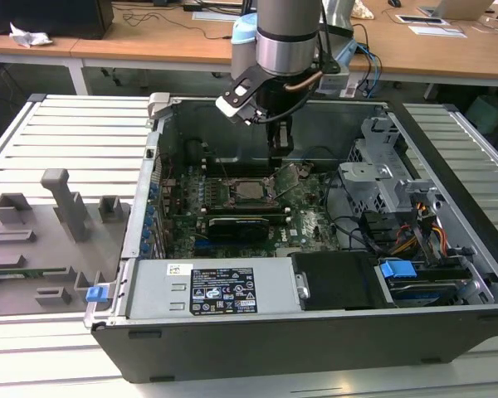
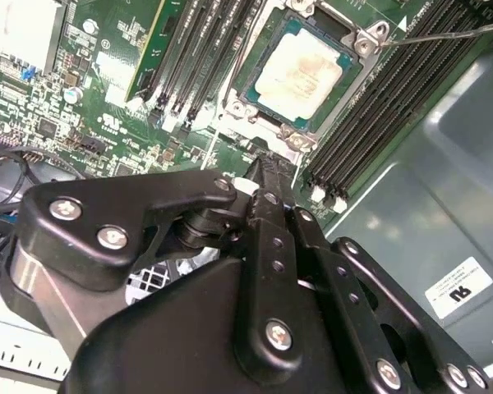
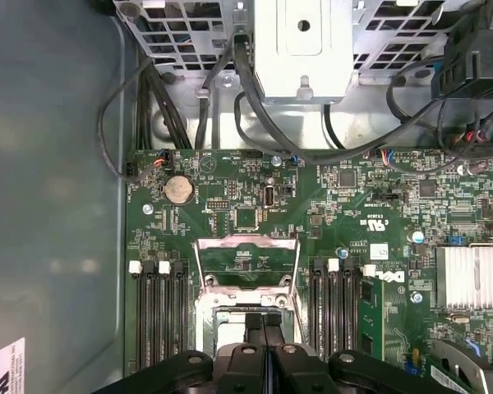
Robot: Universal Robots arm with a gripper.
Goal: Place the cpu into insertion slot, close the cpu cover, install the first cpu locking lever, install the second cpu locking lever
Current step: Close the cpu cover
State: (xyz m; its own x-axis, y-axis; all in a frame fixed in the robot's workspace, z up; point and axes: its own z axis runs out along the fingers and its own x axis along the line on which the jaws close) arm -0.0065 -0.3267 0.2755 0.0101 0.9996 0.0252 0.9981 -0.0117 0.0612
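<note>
pincer (image 3: 263, 320) pinched together, holding nothing, above the board near the raised cover | cpu (image 2: 304, 70) flat in insertion slot (image 2: 343, 96), centre of exterior view; likely light, stiff, fragile, so grip edges only | cpu cover (image 3: 246, 241) raised; thin hinged plate | open computer case (image 1: 315, 332) on slatted worktop (image 1: 66, 133) | desks (image 1: 149, 41) behind

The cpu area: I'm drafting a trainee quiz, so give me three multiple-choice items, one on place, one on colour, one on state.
1. Where is the cpu? A in the insertion slot; B in the end effector's grip; C on the grey tray.
2. Its rim is: A red; B green; C blue.
3. The end effector's fingers are: A spread wide; B together; C clamped on the cpu.
A, the socket frames it; B, green edges the silver top; B, the fingertips meet.
</note>
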